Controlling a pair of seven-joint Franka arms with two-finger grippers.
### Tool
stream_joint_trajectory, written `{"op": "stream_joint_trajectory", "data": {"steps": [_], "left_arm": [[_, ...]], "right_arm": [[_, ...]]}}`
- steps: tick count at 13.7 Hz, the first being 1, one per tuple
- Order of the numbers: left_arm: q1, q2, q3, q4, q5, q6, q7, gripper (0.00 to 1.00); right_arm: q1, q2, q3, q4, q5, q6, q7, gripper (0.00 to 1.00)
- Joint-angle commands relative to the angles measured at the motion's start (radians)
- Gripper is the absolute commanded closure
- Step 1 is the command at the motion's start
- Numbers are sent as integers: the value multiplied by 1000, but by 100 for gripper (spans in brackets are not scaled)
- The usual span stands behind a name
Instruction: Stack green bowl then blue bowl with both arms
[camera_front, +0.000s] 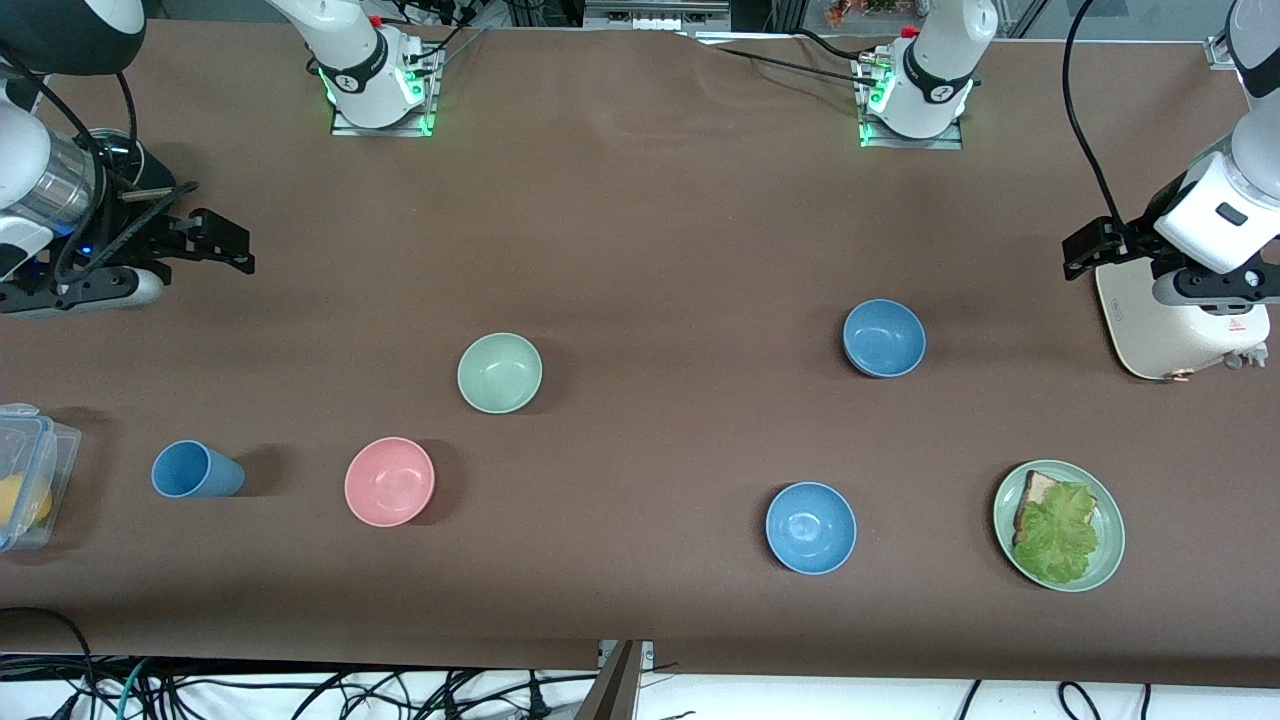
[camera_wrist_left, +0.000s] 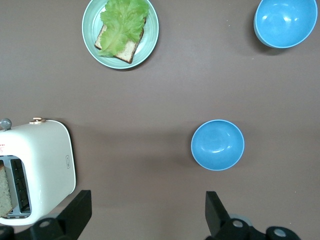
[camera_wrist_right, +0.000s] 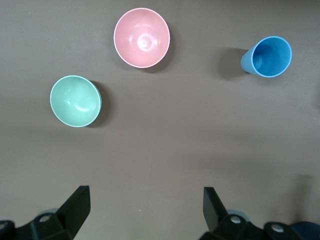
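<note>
Small pale mint-green matte bowl (camera_front: 499, 372) sits mid-table beside pink bowl (camera_front: 389, 481); muted steel-blue bowl (camera_front: 883, 338) toward left arm's end. Left gripper (camera_wrist_left: 145, 212) over toaster (camera_front: 1180, 320), right gripper (camera_wrist_right: 145, 210) over bare table, both empty, fingers spread.

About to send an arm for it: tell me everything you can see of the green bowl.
The green bowl is small, round, pale mint and matte, with a plain empty inside. It sits upright on the brown table, touching nothing else. The pink bowl lies nearer the front camera, apart from it. Neither gripper is near it.
</note>
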Motion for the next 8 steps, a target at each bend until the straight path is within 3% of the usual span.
{"op": "stream_joint_trajectory", "data": {"steps": [1, 8], "left_arm": [[12, -8, -6, 0, -16, -23, 24, 0], [12, -8, -6, 0, -16, -24, 23, 0]], "right_arm": [[-20, -25, 18, -3, -28, -10, -16, 0], [-24, -17, -5, 26, -24, -34, -51, 0]]}}
